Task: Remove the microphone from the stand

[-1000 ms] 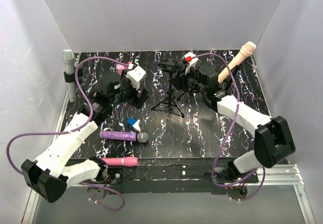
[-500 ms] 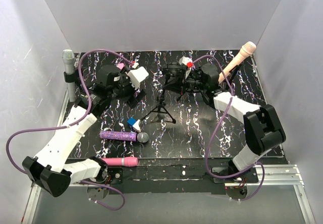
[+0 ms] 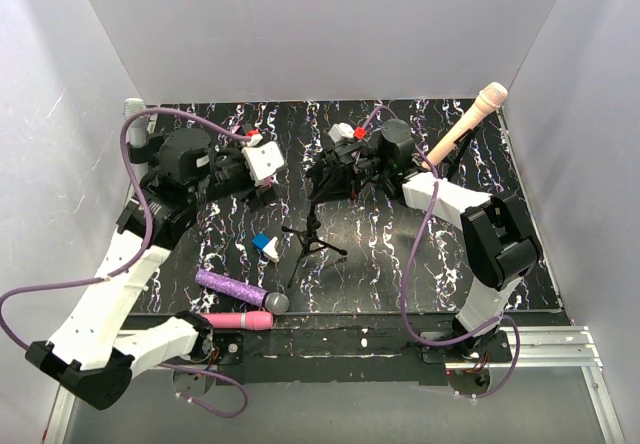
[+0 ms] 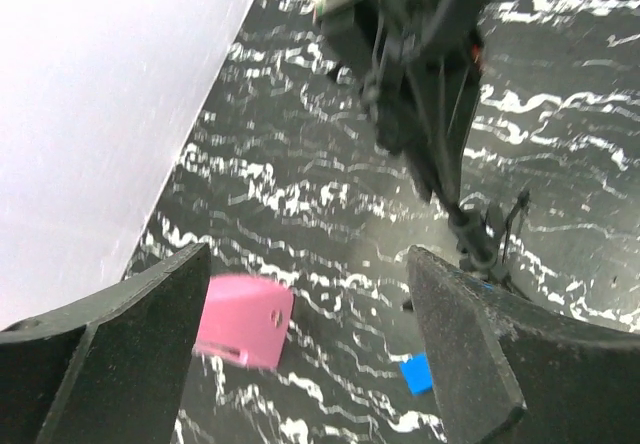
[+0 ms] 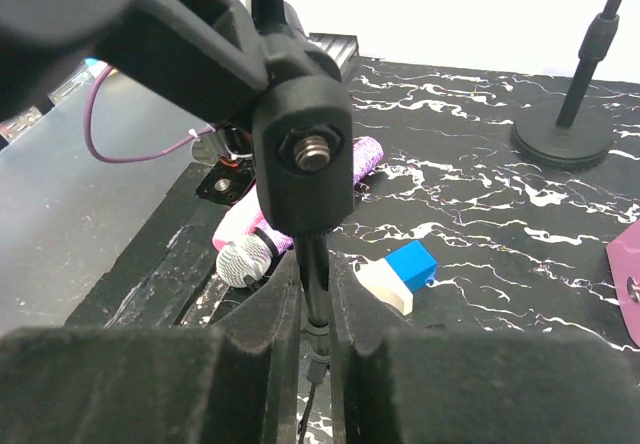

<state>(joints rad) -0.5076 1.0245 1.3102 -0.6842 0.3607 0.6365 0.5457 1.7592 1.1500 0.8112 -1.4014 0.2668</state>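
Clamping the thin pole of the tripod stand between its foam pads, the right gripper was closed narrow on the black tube just below the stand's clip; seen from above, the stand leaned from that grip towards 7 o'clock, its legs splayed near the middle of the marbled mat, though whether every foot touched the mat could not be told. The purple microphone lay flat on the mat at 7 o'clock of the stand's legs, apart from them, its grey head pointing towards 4 o'clock; a pink microphone lay just beside it at the mat's near edge. The left gripper hung at 10 o'clock of the stand with its jaws spread wide, gripping nothing; a pink block showed on the mat beneath them. A blue-and-white block sat at 9 o'clock of the legs, near them; a peach microphone slanted up at the mat's 2 o'clock corner; a grey microphone stood at the 10 o'clock corner, partly hidden by the left arm.
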